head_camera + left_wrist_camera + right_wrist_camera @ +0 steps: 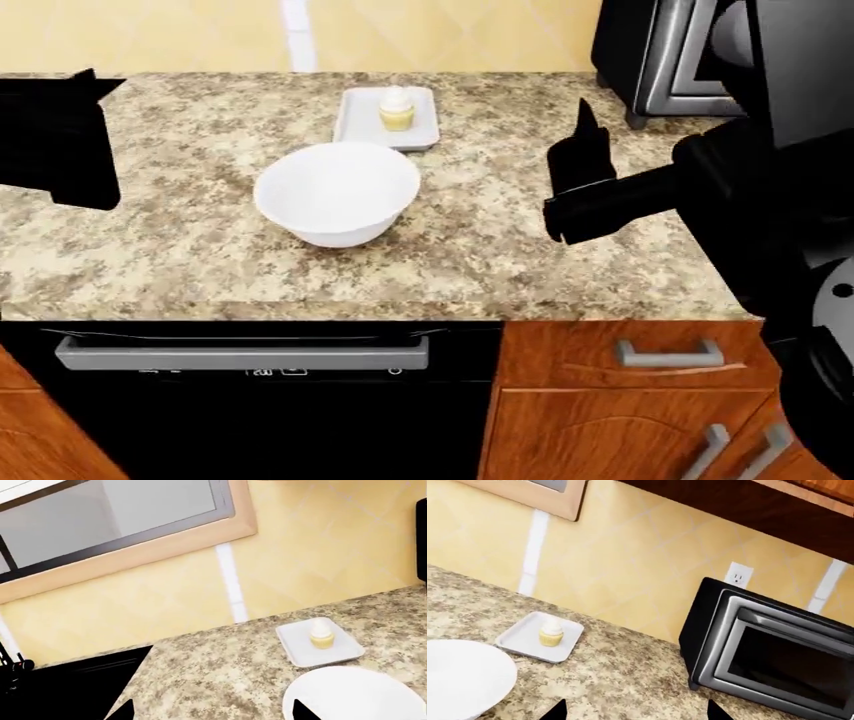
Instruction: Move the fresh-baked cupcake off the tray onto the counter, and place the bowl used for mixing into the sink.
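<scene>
Two pincers hover spread and empty: left pincer (60,135), right pincer (577,180). Cupcake (396,108) stands on tray (358,128), behind bowl (336,192) on tabletop (174,250). Likely light and soft; pinch its ribbed base gently.

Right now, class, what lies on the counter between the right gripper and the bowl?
Nothing: in the head view, only bare speckled counter separates the right gripper from the bowl. The tray with the cupcake sits behind the bowl.
</scene>
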### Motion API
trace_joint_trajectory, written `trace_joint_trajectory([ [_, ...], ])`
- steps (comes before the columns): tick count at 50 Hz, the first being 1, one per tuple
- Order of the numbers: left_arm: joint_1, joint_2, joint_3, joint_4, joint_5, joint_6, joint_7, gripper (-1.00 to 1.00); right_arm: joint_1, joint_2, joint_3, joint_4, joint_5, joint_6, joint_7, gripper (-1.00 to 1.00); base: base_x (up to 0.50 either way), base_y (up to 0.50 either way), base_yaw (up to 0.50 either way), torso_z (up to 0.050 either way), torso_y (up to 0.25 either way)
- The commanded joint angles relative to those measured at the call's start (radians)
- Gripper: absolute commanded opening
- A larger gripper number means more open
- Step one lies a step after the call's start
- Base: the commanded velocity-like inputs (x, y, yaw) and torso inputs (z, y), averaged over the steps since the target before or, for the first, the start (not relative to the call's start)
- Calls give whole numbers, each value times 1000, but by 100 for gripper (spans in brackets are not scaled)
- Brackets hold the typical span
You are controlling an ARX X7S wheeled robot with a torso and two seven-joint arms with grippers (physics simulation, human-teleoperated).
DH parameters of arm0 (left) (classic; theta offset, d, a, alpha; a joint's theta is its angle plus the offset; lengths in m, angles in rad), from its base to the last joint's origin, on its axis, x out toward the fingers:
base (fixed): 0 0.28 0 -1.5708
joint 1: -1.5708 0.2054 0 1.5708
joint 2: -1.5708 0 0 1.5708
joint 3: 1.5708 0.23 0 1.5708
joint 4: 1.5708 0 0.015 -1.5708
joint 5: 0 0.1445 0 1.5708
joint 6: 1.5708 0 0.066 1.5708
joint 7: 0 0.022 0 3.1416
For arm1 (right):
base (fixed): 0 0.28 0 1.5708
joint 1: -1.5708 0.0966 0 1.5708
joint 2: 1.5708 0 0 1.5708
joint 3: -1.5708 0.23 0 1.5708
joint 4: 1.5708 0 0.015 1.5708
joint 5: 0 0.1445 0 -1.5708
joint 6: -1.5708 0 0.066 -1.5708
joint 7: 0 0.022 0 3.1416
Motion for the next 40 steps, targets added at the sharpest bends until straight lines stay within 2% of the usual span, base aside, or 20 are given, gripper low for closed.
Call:
trace_joint_trajectory([
  [1, -177, -66, 87, -56, -135, -90, -69, 100, 225, 33, -191, 66, 102, -21, 60, 100, 500, 0, 0, 0, 0],
  [7, -199, -59, 94, -61, -137, -89, -70, 100, 178, 44, -166, 69, 23, -39, -3, 100, 500, 0, 0, 0, 0],
  [22, -241, -43, 132, -67, -148, -88, -80, 100, 145, 45, -187, 63, -12, -43, -32, 100, 500, 0, 0, 0, 1],
  [23, -161, -67, 88, -11, -114, -57, -52, 100, 141, 44, -187, 64, -20, -44, -39, 100, 500, 0, 0, 0, 0],
  [25, -142, -75, 76, -1, -103, -52, -41, 100, 138, 42, -190, 65, -25, -44, -42, 100, 500, 0, 0, 0, 0],
  [40, -165, -77, 94, -6, -110, -48, -47, 100, 140, 43, -207, 64, -32, -47, -49, 100, 500, 0, 0, 0, 1],
])
